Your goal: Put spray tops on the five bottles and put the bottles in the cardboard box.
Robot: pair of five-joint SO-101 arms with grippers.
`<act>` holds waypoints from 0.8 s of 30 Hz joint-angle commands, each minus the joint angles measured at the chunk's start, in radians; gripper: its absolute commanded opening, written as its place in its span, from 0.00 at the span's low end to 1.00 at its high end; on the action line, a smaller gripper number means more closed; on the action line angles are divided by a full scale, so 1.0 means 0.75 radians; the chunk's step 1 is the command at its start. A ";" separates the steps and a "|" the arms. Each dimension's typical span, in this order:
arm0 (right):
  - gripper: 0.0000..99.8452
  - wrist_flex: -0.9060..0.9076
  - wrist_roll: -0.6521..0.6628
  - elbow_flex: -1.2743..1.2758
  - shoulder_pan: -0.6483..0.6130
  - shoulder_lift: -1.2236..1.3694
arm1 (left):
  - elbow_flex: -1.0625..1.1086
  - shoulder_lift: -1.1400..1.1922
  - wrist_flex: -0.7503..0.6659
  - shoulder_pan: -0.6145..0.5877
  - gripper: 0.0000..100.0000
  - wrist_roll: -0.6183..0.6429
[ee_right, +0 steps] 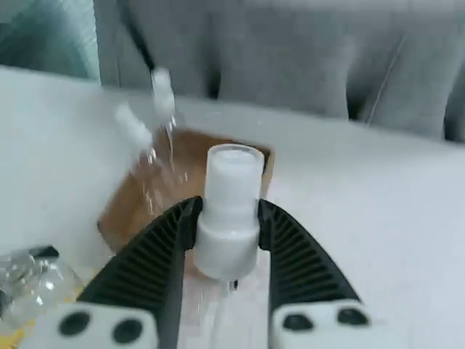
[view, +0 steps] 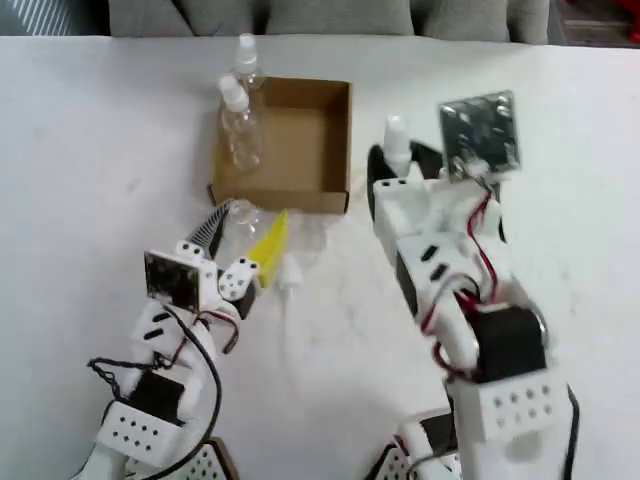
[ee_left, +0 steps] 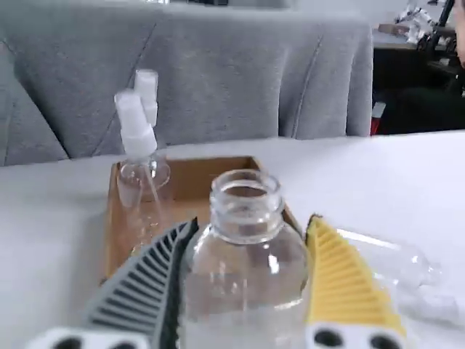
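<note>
**Left gripper (ee_left: 251,227) pinched bottle (ee_left: 243,283) for capping**

We held the open bottle just before the box (view: 300,150), its neck clear of the fingers so, we judged, a top could go on. Our right gripper (ee_right: 229,211) pinched a spray top (ee_right: 231,189) beside the box, likely for that neck.

The white plastic left arm (view: 152,328), at seven o'clock, has black cables (view: 207,352), a grey ribbed finger (ee_left: 142,287) and a yellow ribbed finger (ee_left: 341,280). The right arm (view: 430,215), at five o'clock, has red cables (view: 486,240) and black ribbed fingers (ee_right: 149,265).
</note>
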 commanded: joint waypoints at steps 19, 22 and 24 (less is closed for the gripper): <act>0.02 -0.897 0.270 -0.043 -0.580 0.003 | -0.006 -0.024 0.172 0.032 0.02 -0.018; 0.02 -0.901 0.270 -0.043 -0.615 0.040 | -0.006 -0.024 0.172 0.030 0.02 -0.018; 0.02 -0.899 0.268 -0.023 -0.637 0.048 | -0.006 -0.024 0.172 0.024 0.02 -0.018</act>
